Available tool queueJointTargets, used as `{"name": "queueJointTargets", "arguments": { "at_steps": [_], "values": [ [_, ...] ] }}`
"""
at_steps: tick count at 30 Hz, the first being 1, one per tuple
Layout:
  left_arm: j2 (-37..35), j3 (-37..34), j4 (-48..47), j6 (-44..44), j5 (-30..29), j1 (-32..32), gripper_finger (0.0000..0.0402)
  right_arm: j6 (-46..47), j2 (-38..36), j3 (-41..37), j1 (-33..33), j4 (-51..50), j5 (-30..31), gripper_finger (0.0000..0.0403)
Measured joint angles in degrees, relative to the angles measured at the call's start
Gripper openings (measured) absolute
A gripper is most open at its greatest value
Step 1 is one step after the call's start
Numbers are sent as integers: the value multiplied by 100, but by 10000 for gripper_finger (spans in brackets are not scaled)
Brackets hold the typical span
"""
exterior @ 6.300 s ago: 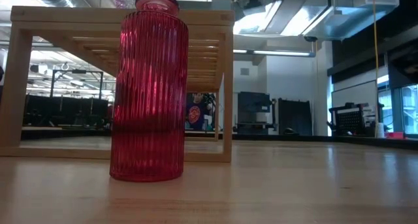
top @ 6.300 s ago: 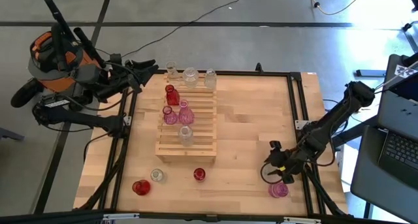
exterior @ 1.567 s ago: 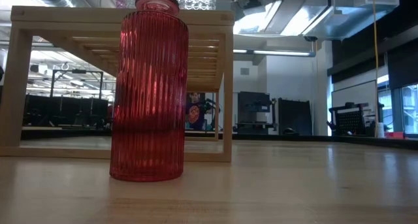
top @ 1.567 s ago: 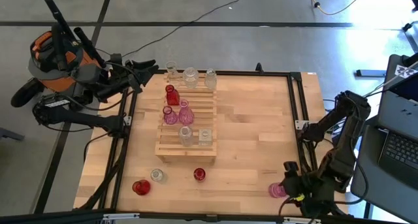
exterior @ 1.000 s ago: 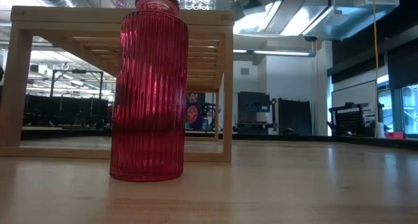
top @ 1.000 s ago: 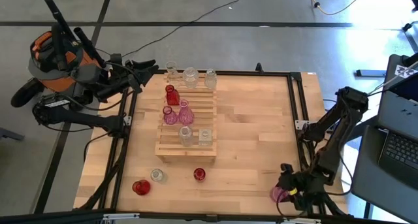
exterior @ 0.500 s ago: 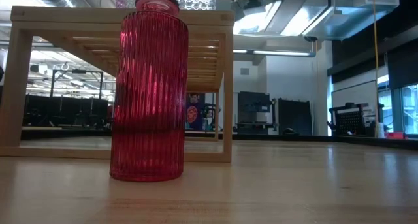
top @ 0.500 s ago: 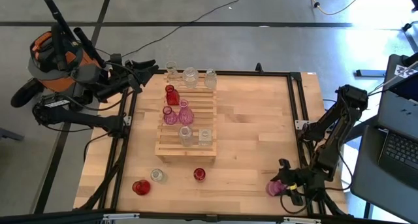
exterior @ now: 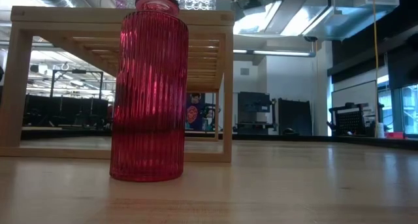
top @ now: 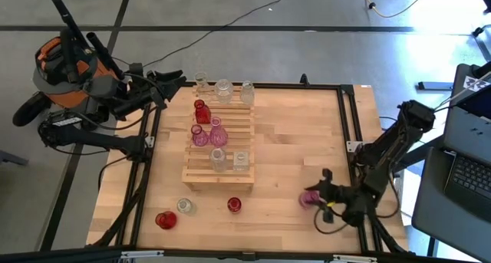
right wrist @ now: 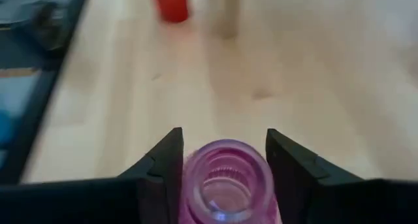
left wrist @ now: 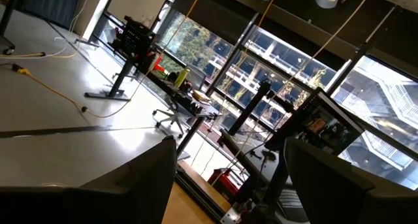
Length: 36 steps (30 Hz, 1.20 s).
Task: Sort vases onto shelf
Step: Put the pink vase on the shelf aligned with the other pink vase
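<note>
I have the right gripper (right wrist: pixel 223 164) clamped around a pink vase (top: pixel 310 197), one finger on each side of its ribbed neck (the wrist view looks straight down into its mouth), low over the counter (top: pixel 299 140) near the right front. The shelf (top: pixel 220 152), well apart to its left, carries several vases, with three more standing on the counter in front of it. My left gripper (left wrist: pixel 228 178) waits off the counter's far left corner, jaws spread.

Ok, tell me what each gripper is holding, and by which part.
The right gripper holds a pink vase by its neck, one finger on each side. The left gripper, parked off the table, is open and holds nothing.
</note>
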Motion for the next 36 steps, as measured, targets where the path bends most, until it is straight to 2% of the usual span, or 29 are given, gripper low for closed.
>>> {"name": "queueJointTargets", "arguments": {
  "at_steps": [7,16,22,31,36],
  "values": [
    [-1,0,0,0,-1,2,275,-699,4,0,-1025,94,272,84],
    [0,0,0,0,-1,0,275,-2019,26,-28,-2064,903,260,84],
    [0,2,0,-2,-1,2,275,-2933,-35,136,-2659,1099,-69,84],
    [0,2,0,0,-1,1,275,-4314,-469,723,-3601,1098,-266,84],
    [-1,0,2,0,-1,0,275,-5138,-756,1361,-4273,1121,-826,84]
  ]
}}
